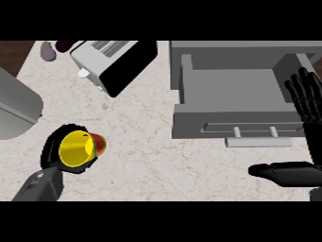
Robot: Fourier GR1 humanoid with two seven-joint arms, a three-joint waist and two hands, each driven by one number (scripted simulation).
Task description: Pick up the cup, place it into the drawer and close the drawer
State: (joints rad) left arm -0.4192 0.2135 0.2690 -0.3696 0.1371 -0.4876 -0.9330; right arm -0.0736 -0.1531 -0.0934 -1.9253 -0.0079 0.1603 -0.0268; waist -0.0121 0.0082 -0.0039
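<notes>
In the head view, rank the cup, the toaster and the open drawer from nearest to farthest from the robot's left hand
From the left hand:
1. Cup, yellow, held in that hand at lower left.
2. Toaster, at the counter's upper left.
3. Drawer, open, across on the right.

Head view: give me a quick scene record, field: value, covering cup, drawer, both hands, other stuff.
cup: yellow cup, red outside, tilted with its mouth toward the camera, held at the counter's left
left robot hand: left robot hand curled round the cup
drawer: grey drawer pulled open, nothing visible inside, handle at its front
right robot hand: right robot hand open, fingers straight, beside the drawer's right side
counter: pale speckled counter
other: toaster at top, left of the drawer
task state: cup not yet in drawer
</notes>
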